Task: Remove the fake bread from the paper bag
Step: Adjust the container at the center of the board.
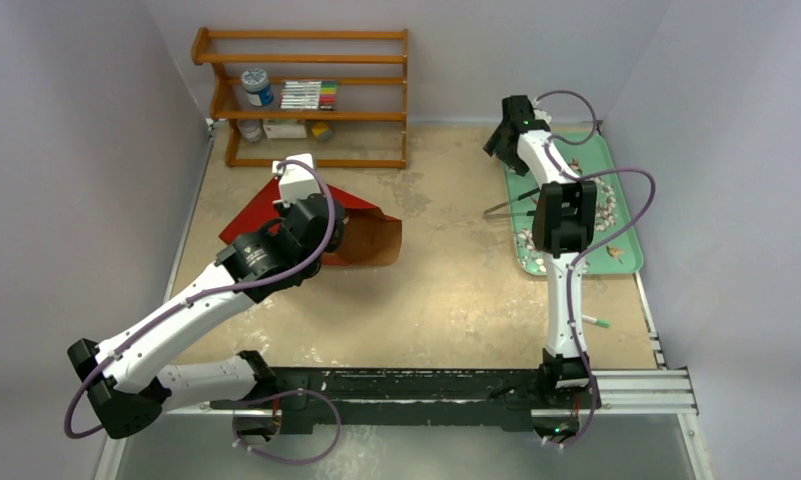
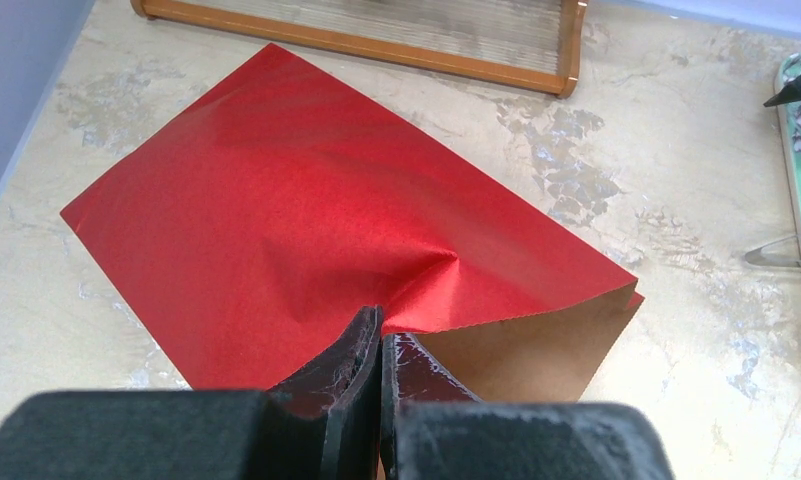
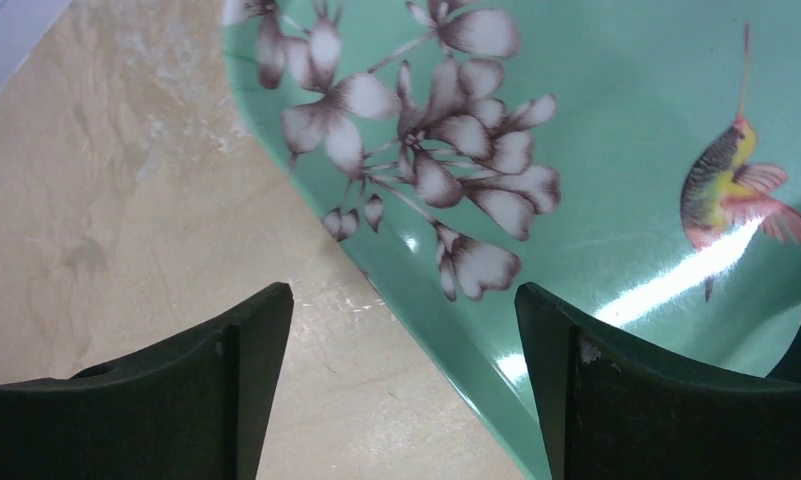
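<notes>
The red paper bag is held up off the table at back left, its brown-lined mouth facing right. My left gripper is shut on the bag's upper rim. In the left wrist view the left gripper pinches the zigzag edge and the red paper bag puckers just ahead of it. No fake bread shows in any view. My right gripper hangs open over the back-left edge of the green tray, with nothing between its jaws. In the right wrist view the right gripper straddles the rim of the tray.
A wooden shelf with a jar, markers and small items stands at the back, just behind the bag. Its base shows in the left wrist view. A green-tipped pen lies near the right rail. Walls close in on the left and right.
</notes>
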Action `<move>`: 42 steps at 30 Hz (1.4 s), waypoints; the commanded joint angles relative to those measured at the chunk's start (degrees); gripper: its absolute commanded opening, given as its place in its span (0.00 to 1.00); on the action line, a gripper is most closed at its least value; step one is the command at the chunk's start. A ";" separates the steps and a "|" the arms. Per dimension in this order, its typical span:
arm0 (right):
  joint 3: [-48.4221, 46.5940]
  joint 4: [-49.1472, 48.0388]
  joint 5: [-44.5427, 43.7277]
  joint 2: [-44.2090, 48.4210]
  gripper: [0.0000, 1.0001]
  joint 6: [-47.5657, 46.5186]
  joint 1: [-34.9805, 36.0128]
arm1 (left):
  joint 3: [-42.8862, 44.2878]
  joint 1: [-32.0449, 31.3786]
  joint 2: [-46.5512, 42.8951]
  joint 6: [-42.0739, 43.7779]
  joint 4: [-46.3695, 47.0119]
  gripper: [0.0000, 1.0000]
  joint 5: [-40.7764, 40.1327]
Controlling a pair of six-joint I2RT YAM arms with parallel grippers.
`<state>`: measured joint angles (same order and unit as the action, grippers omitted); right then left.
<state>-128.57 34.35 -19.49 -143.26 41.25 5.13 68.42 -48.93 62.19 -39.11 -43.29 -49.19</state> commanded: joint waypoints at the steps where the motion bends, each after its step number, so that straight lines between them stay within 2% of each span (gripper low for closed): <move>1: -4.25 -0.23 4.49 -0.85 0.82 -6.32 -0.20 | 1.89 0.07 0.31 1.85 1.79 0.00 -1.66; 4: -2.42 -0.80 7.36 -1.13 0.74 -9.61 -0.20 | 2.11 0.08 0.55 2.51 2.71 0.00 -1.73; 8: 2.16 -1.96 8.92 -0.20 0.66 -11.84 -0.20 | 2.95 0.06 1.15 3.22 3.24 0.00 -1.72; 11: 3.56 -1.93 10.75 -0.26 0.50 -13.48 -0.20 | 3.11 0.07 1.24 3.39 3.84 0.00 -1.77; 13: 4.29 -2.40 13.80 -0.18 0.32 -14.76 -0.21 | 3.12 0.07 1.09 3.43 4.06 0.00 -1.89; 15: 4.62 -2.08 14.00 0.02 0.25 -15.34 -0.20 | 3.13 0.08 1.02 3.38 4.18 0.00 -2.23; 16: 5.04 -2.71 13.68 0.34 0.15 -15.81 -0.20 | 3.20 0.08 1.06 3.35 4.11 0.00 -2.48; 18: 5.97 -3.27 14.80 1.03 0.03 -17.50 -0.08 | 3.21 0.11 1.09 2.90 3.85 0.00 -3.17; 23: 9.50 -2.92 15.60 3.81 0.00 -20.44 2.29 | 3.98 0.06 1.93 2.24 2.82 0.00 -4.69; 30: 15.84 -2.07 13.69 9.09 0.00 -24.31 9.54 | 5.84 0.44 3.46 2.33 2.34 0.00 -5.80; 37: 29.55 -5.32 14.12 18.02 0.00 -23.85 14.61 | 7.67 1.24 4.55 2.99 1.92 0.00 -5.83; 42: 35.85 -6.15 15.11 23.64 0.00 -23.99 18.33 | 8.04 2.09 4.43 3.25 1.37 0.00 -6.00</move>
<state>-96.05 26.28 -7.46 -124.09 15.38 21.71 73.52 -47.62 67.09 -36.71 -42.74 -53.23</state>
